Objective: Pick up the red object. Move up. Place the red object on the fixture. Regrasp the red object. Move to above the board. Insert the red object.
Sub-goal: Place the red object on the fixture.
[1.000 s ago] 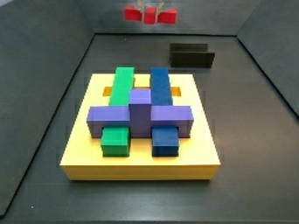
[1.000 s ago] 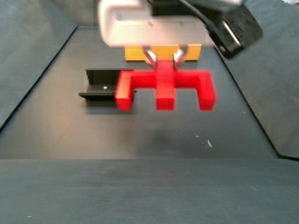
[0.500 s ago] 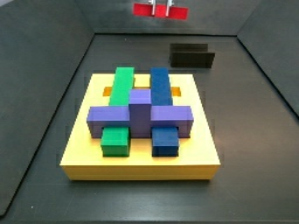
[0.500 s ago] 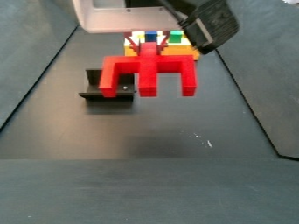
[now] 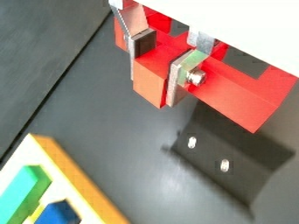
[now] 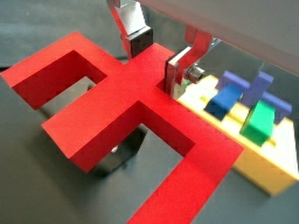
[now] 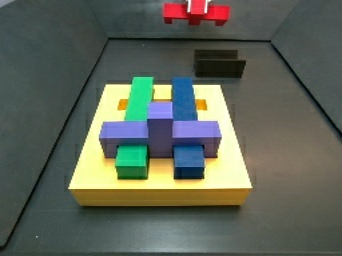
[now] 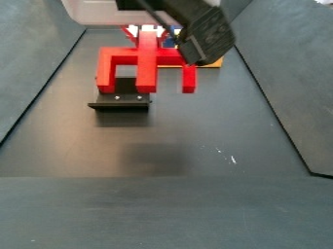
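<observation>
I am carrying the red object (image 8: 140, 68), pinched between the gripper (image 6: 162, 59) jaws, over the fixture (image 8: 121, 101); next, lowering onto it.

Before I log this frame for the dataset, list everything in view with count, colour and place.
red object: one, bright red, held in the air between the fingers, above the fixture
fixture: one, black, on the dark floor beyond the board
board: one, yellow slab, on the floor
long bars: two, green and blue, side by side on the board
purple block: one, lying across both bars
gripper: one, silver fingers with dark pads, shut on the red object
</observation>
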You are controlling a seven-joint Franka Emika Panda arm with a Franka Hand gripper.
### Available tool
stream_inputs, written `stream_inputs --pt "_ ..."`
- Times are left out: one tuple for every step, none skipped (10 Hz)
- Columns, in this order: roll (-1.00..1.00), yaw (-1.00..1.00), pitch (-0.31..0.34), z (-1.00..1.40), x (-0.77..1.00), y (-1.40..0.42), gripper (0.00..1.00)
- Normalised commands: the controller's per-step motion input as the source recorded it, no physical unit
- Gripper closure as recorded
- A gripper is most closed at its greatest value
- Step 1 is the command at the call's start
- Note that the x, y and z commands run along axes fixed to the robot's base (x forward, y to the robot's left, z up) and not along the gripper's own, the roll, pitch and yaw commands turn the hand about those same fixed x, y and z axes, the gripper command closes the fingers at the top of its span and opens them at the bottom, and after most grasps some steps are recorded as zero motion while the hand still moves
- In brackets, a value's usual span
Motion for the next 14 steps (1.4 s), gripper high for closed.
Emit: stream_inputs --pt "-0.49 0.0 0.0 0.0 0.72 -0.33 1.0" --pt "-0.18 0.0 0.226 -0.08 1.0 -0.41 1.0" --pt "-0.07 0.0 0.291 -0.11 1.0 -0.34 1.0" --pt "-0.02 0.0 0.326 -0.05 1.0 -0.29 1.0" --pt "-0.08 0.0 0.36 -0.05 0.94 -0.17 1.0" --pt "-0.15 0.0 0.163 -0.17 0.7 -0.04 1.0" --pt "-0.19 0.0 0.0 -0.33 0.49 0.0 1.0" --pt "-0.18 0.14 -0.069 -0.35 0.11 0.0 1.0" --pt "-0.33 0.09 0.0 -0.32 0.35 -0.05 1.0" --pt "-0.31 0.11 0.0 -0.05 0.63 -0.43 1.0" --pt "-0.29 0.0 -0.169 -0.22 0.44 -0.33 1.0" --pt "-0.25 -0.01 -0.569 -0.35 0.11 -0.17 1.0" --pt "-0.19 -0.01 -0.583 -0.37 0.08 -0.01 1.0" --pt "-0.22 -0.01 -0.551 -0.38 0.03 0.0 1.0"
